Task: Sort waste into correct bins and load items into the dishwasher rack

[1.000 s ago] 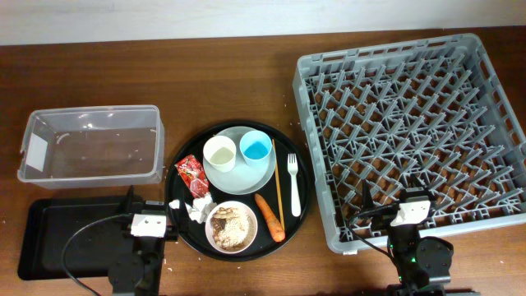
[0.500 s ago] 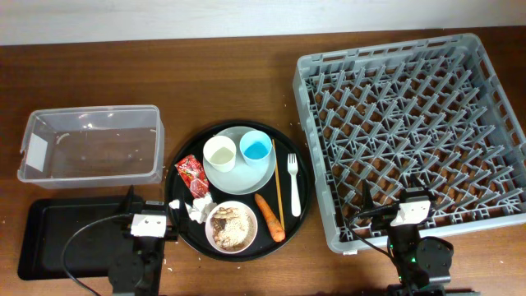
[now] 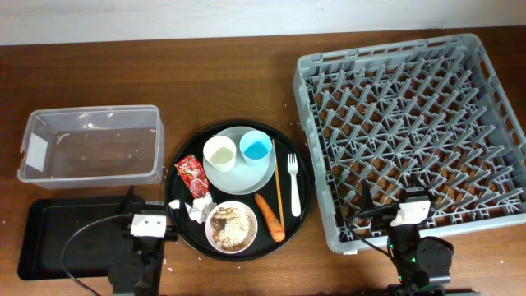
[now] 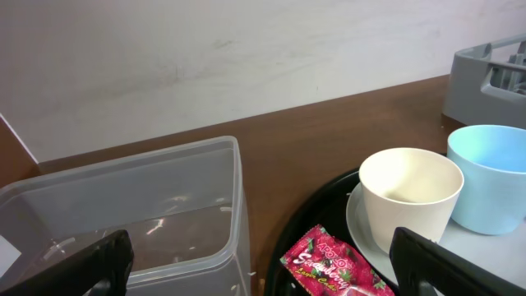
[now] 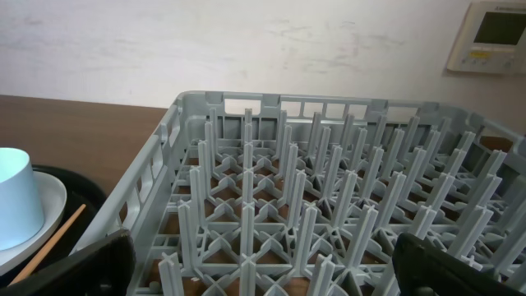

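Note:
A round black tray point(image 3: 177, 226) holds a pale plate point(image 3: 256, 173) with a white cup point(image 3: 219, 153) and a light blue cup point(image 3: 256, 148), a red wrapper point(image 3: 191, 175), a white tissue point(image 3: 198, 209), a bowl of food scraps point(image 3: 231, 226), a carrot point(image 3: 269, 217), a wooden stick point(image 3: 279, 195) and a white fork point(image 3: 293, 183). The clear tub point(image 3: 90, 145) and flat black tray point(image 3: 57, 234) lie left; the grey rack point(image 3: 411, 131) lies right. My left gripper point(image 3: 148, 222) is open and empty near the wrapper point(image 4: 333, 263). My right gripper point(image 3: 403, 215) is open and empty over the rack's front edge point(image 5: 246, 214).
The wooden table's front edge runs just behind both arms. A cable loops from the left arm over the flat black tray. A wall and a wall controller point(image 5: 493, 33) stand beyond the rack.

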Tool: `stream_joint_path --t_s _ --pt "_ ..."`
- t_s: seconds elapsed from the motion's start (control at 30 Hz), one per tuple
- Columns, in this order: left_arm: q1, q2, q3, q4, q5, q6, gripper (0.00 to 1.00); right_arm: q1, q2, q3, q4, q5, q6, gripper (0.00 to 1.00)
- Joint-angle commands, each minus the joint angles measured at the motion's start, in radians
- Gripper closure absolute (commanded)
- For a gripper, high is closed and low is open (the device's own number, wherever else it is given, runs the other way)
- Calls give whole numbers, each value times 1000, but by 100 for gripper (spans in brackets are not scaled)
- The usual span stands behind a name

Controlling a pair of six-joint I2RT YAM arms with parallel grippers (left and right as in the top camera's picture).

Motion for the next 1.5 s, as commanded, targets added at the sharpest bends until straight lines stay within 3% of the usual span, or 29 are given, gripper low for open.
stream_joint_path --t_s 0.0,1.33,1.47 --pt "4 -8 -6 -3 -11 16 1 5 -8 -5 -5 8 6 1" --pt "4 -8 -6 -3 -21 16 1 5 -8 -5 -5 8 6 1" --pt "4 -8 -6 16 148 15 1 5 -8 -5 -5 8 6 1"
